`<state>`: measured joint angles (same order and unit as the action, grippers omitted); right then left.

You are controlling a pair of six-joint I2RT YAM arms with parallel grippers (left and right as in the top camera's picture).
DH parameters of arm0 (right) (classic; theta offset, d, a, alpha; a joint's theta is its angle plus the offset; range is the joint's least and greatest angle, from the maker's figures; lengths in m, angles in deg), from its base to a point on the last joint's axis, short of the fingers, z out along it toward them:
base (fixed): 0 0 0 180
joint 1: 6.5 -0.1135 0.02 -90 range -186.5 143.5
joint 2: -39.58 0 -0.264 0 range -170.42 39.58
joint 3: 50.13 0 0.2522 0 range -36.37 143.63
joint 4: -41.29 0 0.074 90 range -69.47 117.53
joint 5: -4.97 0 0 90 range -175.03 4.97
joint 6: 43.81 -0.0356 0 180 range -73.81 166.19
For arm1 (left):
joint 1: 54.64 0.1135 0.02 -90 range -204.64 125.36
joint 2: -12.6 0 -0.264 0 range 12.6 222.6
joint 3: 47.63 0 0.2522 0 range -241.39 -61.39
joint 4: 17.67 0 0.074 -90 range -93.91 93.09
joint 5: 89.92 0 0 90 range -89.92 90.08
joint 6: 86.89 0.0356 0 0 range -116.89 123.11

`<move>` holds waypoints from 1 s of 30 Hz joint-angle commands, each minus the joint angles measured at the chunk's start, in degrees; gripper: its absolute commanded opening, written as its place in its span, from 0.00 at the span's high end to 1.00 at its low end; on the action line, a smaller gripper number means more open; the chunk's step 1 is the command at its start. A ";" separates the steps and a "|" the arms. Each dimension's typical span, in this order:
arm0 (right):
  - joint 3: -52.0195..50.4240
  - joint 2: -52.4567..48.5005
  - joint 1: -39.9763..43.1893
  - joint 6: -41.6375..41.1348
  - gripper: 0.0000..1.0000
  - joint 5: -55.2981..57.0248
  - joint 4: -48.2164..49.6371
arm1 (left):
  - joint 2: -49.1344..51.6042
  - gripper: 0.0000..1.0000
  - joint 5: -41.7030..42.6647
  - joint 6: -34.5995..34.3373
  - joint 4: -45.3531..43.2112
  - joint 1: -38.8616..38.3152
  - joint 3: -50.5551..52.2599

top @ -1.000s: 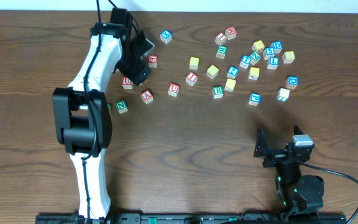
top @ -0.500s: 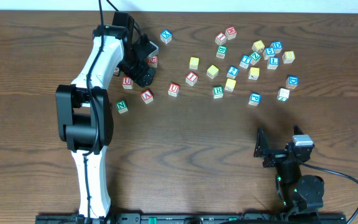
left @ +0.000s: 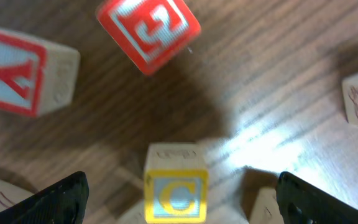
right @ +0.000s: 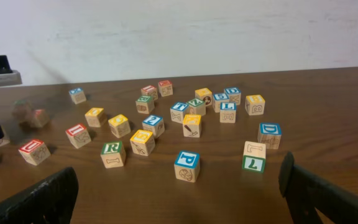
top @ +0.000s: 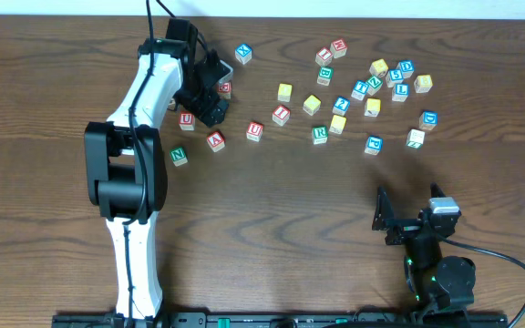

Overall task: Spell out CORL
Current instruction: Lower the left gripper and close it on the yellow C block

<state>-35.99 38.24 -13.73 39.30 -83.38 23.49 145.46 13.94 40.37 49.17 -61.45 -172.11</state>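
Left gripper (left: pixel 180 210) hung wide open, yellow C cube (left: pixel 176 185) seen between its fingers, red-faced cube (left: pixel 148 31) beyond. Right gripper (right: pixel 179 208) sat open, holding nothing.

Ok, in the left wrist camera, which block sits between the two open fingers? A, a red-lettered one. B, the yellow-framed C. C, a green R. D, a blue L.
B: the yellow C block lies centred between the wide-open fingers of the left gripper, touched by neither, while the nearest red block lies farther off, beyond it.
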 commanded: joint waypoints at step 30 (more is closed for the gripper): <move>-0.09 0.42 0.63 0.74 0.01 -0.28 -0.24 | 2.75 0.25 -0.09 -0.44 -0.09 0.31 -0.07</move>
<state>-35.99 38.24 -13.75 39.30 -83.38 23.49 147.40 13.88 40.26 48.71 -61.45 -172.11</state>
